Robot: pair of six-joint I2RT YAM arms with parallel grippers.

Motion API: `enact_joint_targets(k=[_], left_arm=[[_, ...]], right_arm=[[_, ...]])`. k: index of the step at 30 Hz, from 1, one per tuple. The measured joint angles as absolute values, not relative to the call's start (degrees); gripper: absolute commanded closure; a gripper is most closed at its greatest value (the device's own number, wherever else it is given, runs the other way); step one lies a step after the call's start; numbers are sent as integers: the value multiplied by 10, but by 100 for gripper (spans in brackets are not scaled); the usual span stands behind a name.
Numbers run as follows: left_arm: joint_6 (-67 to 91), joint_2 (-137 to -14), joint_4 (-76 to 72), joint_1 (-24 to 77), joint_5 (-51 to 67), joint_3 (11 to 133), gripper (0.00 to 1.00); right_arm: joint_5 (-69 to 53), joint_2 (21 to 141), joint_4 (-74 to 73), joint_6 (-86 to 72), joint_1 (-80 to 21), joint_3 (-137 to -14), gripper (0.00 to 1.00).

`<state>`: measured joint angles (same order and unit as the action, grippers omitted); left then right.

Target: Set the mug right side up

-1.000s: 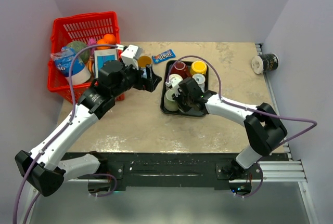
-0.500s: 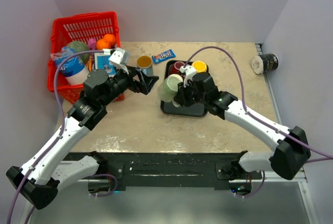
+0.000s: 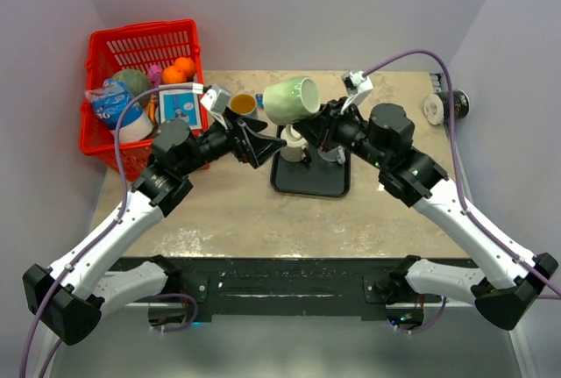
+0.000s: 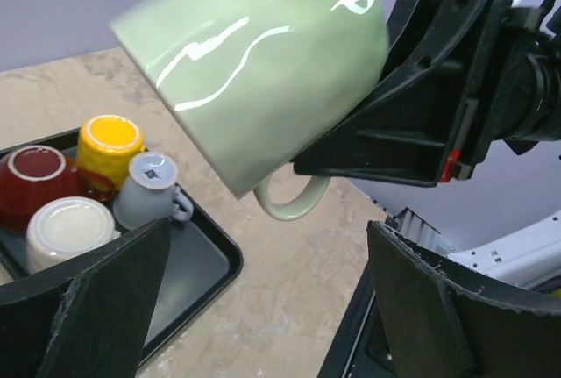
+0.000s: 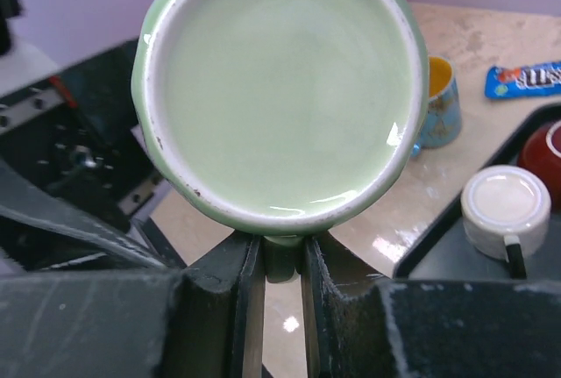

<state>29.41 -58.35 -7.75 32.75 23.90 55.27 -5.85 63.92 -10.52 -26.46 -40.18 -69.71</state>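
A black tray (image 3: 311, 183) is seen on the desk (image 3: 228, 211) just right of centre, its near half bare. Four cups are gathered upside down at its 12 o'clock end: a white cup (image 4: 70, 231), a dark red cup (image 4: 33, 178), a yellow cup (image 4: 110, 138) and a small grey cup (image 4: 154, 190). A blue cup (image 3: 244, 104) with a yellow inside is stood upright on the desk at 10 o'clock from the tray, with a candy bar (image 5: 526, 78) lying beyond it. A red basket (image 3: 140, 45) is placed at the desk's 10 o'clock corner; oranges (image 3: 180, 69), a blue-and-white box (image 3: 180, 102) and a blue bag (image 3: 114, 102) are packed in it. A dark can (image 3: 451, 106) is set off the desk's edge at 2 o'clock

The green mug (image 3: 291, 99) is held in the air above the tray's 11 o'clock corner, tipped on its side. Its glaze is pale and glossy, and its base, ringed in unglazed white, is turned toward the right wrist camera, handle pointing down

The right fingers (image 5: 250, 273) are clenched on the mug's handle. The left fingers (image 4: 96, 308) are spread wide at 7 o'clock from the mug, nothing being grasped or touched
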Motion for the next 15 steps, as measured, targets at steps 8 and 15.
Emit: enact_joint_targets(k=[8, 15], left_arm=[[370, -601, -190, 329, 323, 553, 3], [473, -616, -318, 345, 347, 540, 17]], right_arm=[[-112, 607, -58, -306, -402, -706, 100], [-162, 603, -20, -331, -402, -710, 100]])
